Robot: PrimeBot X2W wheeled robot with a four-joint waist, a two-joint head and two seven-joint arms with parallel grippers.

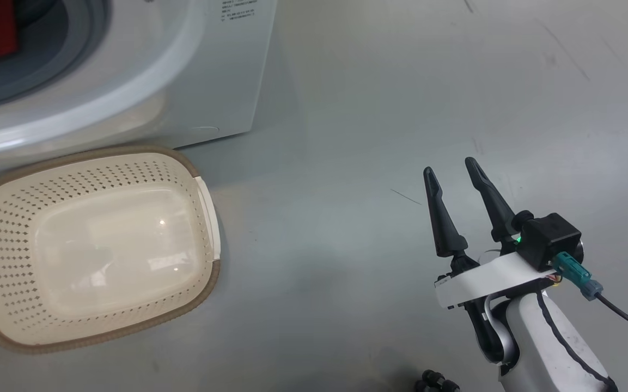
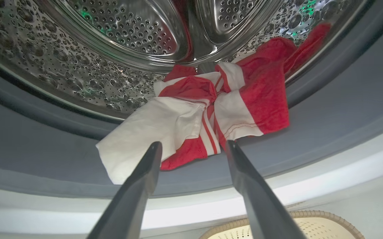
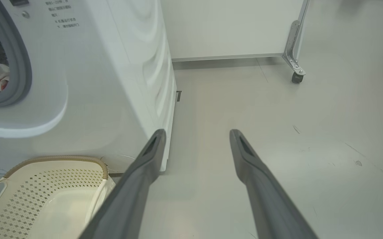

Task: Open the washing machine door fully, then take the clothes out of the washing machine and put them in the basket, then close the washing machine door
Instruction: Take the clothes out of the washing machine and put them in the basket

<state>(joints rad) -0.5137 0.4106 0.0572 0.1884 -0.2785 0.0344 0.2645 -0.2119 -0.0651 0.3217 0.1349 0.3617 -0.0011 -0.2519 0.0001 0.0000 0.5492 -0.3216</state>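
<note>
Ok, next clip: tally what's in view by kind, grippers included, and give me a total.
Washing machine: 1
Basket: 1
Clothes: 1 red-and-white heap; separate pieces cannot be counted
Grippers: 2, left gripper and right gripper, both open
Wheeled white panel: 1
Total: 6

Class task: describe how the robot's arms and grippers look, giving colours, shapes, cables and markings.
The right gripper has two long, dark, tapering fingers on a white bracket. Beside them sits a black camera box with a green light; a teal connector feeds a black cable. The forearm is pale with a black line. The left gripper has matching dark fingers.
</note>
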